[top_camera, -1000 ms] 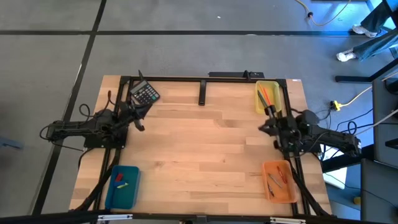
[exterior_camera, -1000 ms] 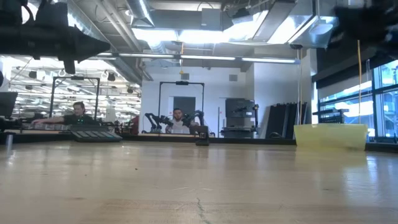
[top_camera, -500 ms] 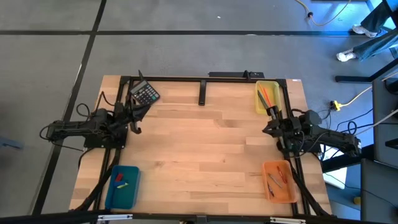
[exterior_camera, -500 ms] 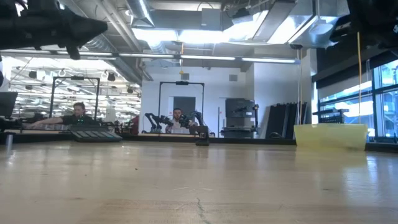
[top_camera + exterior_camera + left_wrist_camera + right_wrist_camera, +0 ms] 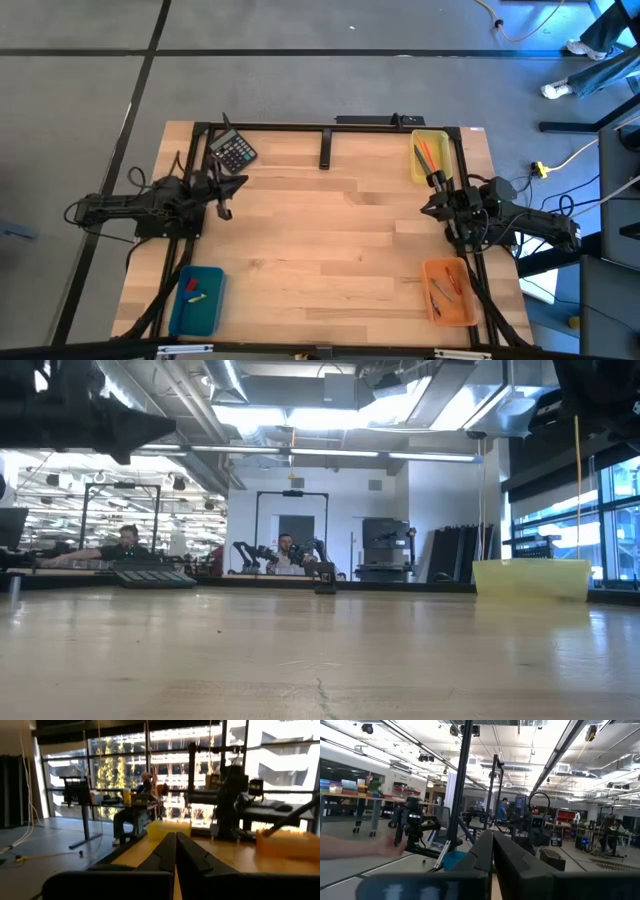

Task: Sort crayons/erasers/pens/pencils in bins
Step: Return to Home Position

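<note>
**High view: sort looks finished, only risk left is the park move**

- Nothing loose but the calculator shows on the tabletop (image 5: 330, 240). Judging by that, sorting is complete and what remains is parking the arms.
- Crayons (image 5: 427, 152), orange and green, lie in the yellow bin (image 5: 443, 168) at the far right corner.
- Erasers (image 5: 193, 288), one red and one yellow-green, lie in the teal bin (image 5: 203, 320) at the near left.
- Orange bin (image 5: 466, 310), near right, holds a few slim sticks. Too small to type them.
- Left gripper (image 5: 228, 196) hangs over the left edge, just beside the calculator (image 5: 232, 152). Its wrist view shows the fingers pressed together with nothing between them.
- Right gripper (image 5: 430, 200) sits between the yellow and orange bins, close to the yellow bin's near end. Also pinched closed and empty in its own wrist view.

Risks, as I read them:
- Left arm folding back could clip the calculator if the wrist swings toward the far edge. Clearance looks thin.
- Right arm could catch the yellow bin's rim on a low or wide retract, shoving the bin or tipping crayons out.
- Low view shows both arms well above the surface, so height looks OK. Lateral sweep is the concern.
</note>
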Controlling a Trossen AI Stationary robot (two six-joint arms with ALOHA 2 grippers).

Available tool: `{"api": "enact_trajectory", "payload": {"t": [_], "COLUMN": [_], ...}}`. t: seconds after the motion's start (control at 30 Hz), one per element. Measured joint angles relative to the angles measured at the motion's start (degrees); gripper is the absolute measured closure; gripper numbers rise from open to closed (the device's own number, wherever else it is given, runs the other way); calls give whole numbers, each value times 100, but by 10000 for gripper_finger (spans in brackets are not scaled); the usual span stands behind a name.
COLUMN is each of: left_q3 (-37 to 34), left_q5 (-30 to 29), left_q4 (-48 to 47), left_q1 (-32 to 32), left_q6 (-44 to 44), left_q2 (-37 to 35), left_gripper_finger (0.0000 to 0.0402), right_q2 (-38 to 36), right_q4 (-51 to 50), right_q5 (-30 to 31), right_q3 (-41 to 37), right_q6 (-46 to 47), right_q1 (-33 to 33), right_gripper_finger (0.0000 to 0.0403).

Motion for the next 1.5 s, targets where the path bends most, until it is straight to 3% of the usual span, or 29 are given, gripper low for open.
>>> {"api": "enact_trajectory", "payload": {"t": [0.6, 1.23, 1.5], "left_q3": [0, 0, 0], "left_q5": [-1, -5, -5], "left_q4": [-337, -337, -337], "left_q1": [0, 0, 0], "left_q6": [-4, -9, -9], "left_q2": [17, 17, 17], "left_gripper_finger": [376, 401, 389], "right_q2": [0, 0, 0], "right_q4": [2, 2, 2], "right_q5": [8, 9, 11], "right_q3": [0, 0, 0], "right_q6": [-5, -5, -5], "right_q1": [0, 0, 0], "right_gripper_finger": [384, 384, 384]}}
